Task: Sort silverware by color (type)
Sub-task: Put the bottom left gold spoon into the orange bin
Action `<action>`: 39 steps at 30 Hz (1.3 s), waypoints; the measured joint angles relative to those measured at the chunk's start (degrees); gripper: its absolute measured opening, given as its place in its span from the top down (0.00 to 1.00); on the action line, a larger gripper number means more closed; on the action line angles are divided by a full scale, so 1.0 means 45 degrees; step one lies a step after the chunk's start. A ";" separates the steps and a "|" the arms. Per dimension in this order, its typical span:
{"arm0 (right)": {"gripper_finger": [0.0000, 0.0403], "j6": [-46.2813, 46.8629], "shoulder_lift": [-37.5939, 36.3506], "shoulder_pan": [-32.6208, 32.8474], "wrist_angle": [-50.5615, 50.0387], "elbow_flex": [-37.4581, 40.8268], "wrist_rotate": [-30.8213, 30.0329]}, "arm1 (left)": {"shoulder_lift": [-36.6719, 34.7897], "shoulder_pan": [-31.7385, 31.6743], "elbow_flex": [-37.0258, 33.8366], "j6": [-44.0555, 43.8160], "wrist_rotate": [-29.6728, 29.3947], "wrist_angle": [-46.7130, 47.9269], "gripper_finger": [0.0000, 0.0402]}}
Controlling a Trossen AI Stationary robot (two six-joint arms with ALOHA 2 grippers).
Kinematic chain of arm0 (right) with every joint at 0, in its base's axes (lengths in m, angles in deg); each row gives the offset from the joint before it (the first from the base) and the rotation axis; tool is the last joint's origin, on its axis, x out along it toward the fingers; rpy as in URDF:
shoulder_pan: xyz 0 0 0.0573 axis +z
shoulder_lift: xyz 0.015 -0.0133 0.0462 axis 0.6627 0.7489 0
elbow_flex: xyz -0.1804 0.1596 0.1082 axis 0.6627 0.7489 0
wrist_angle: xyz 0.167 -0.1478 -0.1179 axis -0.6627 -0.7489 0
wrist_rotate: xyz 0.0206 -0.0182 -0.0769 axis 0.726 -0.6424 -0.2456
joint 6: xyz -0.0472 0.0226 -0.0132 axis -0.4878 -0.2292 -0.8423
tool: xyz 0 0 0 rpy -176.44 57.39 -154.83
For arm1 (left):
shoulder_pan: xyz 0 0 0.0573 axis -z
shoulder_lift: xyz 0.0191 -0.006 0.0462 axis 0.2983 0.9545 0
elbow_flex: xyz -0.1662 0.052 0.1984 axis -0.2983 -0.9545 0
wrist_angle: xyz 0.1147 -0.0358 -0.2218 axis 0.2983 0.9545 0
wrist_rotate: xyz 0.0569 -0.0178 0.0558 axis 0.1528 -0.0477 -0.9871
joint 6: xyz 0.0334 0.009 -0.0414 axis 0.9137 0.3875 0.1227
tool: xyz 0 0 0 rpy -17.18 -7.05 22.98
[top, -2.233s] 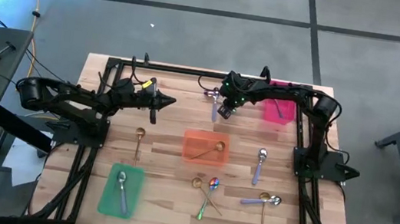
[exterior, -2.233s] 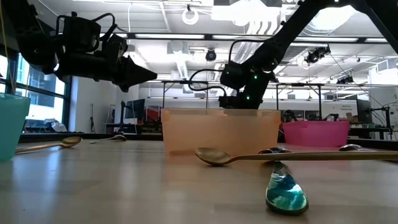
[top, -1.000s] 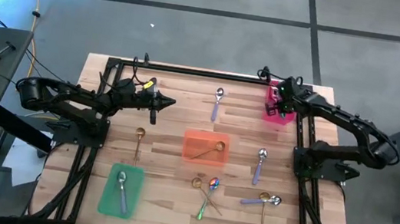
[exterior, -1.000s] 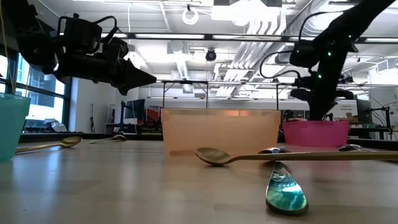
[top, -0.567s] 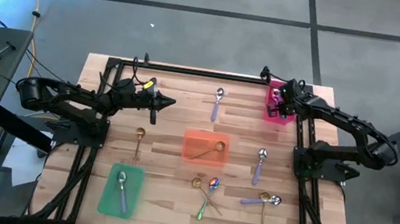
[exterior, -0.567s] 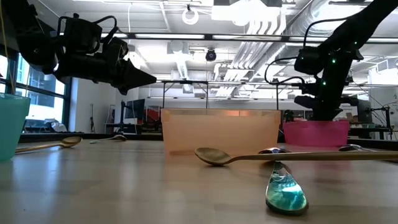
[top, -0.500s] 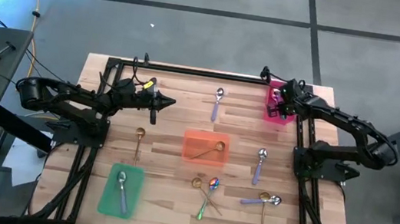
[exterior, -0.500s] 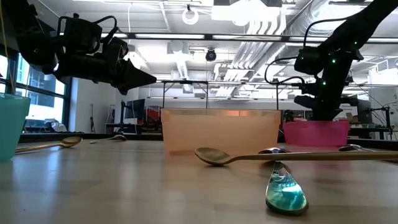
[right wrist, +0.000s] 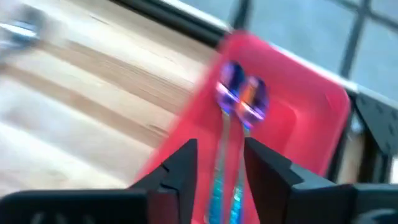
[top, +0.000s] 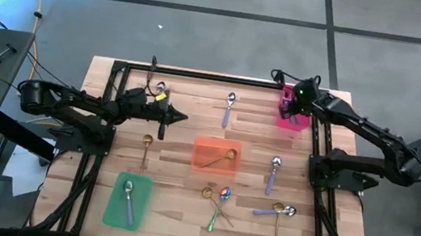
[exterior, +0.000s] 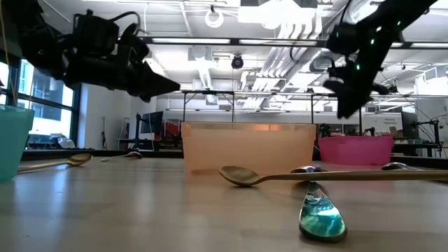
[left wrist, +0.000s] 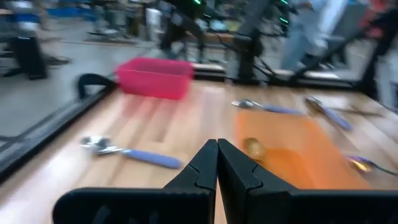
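Note:
My left gripper (top: 182,117) (left wrist: 217,149) is shut and empty, in the air over the table's far left, pointing right. My right gripper (top: 292,104) (right wrist: 219,149) is open and empty above the pink tray (top: 298,121) at the far right. Two iridescent spoons (right wrist: 239,102) lie side by side in that tray. A purple-handled spoon (top: 228,109) lies at the far middle. A gold spoon (top: 220,158) lies in the orange tray (top: 204,145). A silver spoon (top: 128,201) lies in the green tray (top: 113,205).
Loose on the wood lie a gold spoon (top: 145,149), a purple-handled spoon (top: 273,174), and a near-right cluster of gold, rainbow and purple-handled pieces (top: 219,205) (top: 278,212). A black frame (top: 200,74) runs along the far edge and sides.
My right gripper has risen from low over the table's far middle to well above the pink tray. My left gripper has moved a little toward the table's right and near edge, still shut. An iridescent spoon has moved from the far middle into the pink tray.

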 joint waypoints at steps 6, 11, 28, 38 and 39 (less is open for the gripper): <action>0.96 0.0248 -0.1397 0.2715 0.2110 0.0917 0.0320 | 0.0008 0.2150 0.2055 0.2039 -0.0019 0.4397 1.00; 0.96 0.0330 -0.1627 0.4241 0.5419 0.2340 0.0329 | 0.0047 0.3679 0.3741 0.3072 -0.0026 0.7036 1.00; 0.99 -0.0283 -0.1627 0.6315 1.2057 0.4595 -0.0958 | 0.5443 0.7040 0.9035 0.3685 -0.0831 1.0390 0.82; 0.99 -0.0638 -0.1627 0.7112 1.2227 0.4595 -0.1774 | 0.7734 0.7998 1.1299 0.4184 -0.1571 1.1481 0.69; 0.99 -0.0665 -0.1627 0.7114 1.2264 0.4595 -0.1774 | 0.7931 0.8017 1.1454 0.4174 -0.1606 1.1484 0.68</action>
